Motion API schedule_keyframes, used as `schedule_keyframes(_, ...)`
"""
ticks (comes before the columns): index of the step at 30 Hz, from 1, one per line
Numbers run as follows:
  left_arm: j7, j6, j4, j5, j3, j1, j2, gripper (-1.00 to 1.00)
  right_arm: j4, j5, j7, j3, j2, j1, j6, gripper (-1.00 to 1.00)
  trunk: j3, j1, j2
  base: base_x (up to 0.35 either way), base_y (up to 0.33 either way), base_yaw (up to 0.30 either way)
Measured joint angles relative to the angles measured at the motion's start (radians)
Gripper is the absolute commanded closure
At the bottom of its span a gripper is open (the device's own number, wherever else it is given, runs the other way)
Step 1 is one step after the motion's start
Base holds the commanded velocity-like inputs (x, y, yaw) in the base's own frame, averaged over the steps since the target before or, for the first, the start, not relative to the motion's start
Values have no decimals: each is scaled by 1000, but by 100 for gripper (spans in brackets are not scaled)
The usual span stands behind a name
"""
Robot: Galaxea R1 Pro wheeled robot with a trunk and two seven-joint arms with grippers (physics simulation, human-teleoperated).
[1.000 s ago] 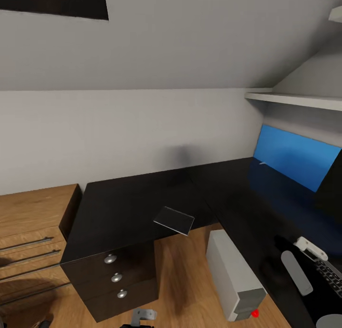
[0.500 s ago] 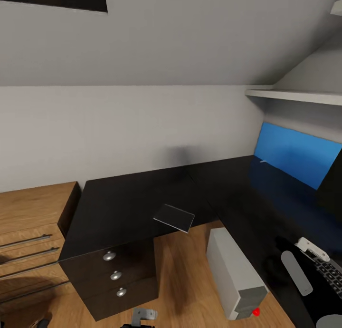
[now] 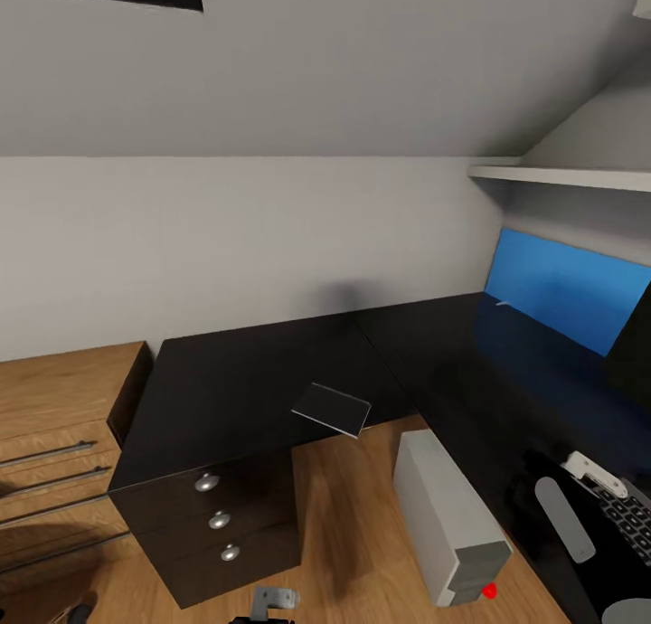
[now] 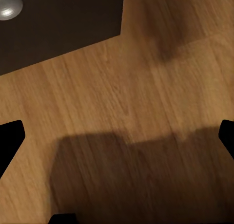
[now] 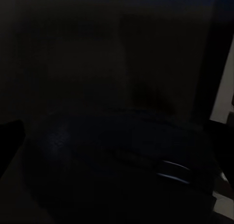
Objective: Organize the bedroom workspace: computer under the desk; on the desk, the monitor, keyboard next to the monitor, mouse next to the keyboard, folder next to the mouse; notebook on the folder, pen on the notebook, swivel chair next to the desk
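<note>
The glossy black L-shaped desk (image 3: 244, 380) fills the middle of the head view, its drawer unit (image 3: 217, 524) in front. The white-grey computer (image 3: 448, 524) stands on the floor in the desk's inner corner, red light showing. A bright-blue flat rectangle stands against the wall behind the desk's right wing, a small white tip at its lower corner. The keyboard (image 3: 633, 520) lies at the lower right. Beside it hangs my right arm's grey link (image 3: 565, 518). The right wrist view is very dark; the black mouse (image 5: 122, 170) lies close between the fingers. My left gripper (image 4: 117, 136) is open above the floor.
A thin dark flat slab (image 3: 332, 409) overhangs the desk's inner corner. A low wooden drawer cabinet (image 3: 54, 443) stands left of the desk. A white shelf (image 3: 561, 176) juts from the wall at upper right. Wood floor (image 3: 353, 515) lies between drawer unit and computer.
The whole head view has shifted slightly, so the camera moved. Desk, computer and blue rectangle keep their places relative to each other; the right arm looks unmoved.
</note>
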Motion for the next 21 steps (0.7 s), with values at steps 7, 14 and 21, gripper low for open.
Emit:
schedule_keyframes(7,-4,-1,0,1,0,0,1,-100,0,0,0,0,0,0,0,100,0,0,0,0,0,0)
schedule_keyframes(14,-8,-1,3,2,0,0,2,-100,3,0,0,0,-1,0,0,100,0,0,0,152,0,0)
schedule_keyframes(21,-8,0,5,2,0,0,2,-100,5,0,0,0,-1,0,0,100,0,0,0,82,0,0)
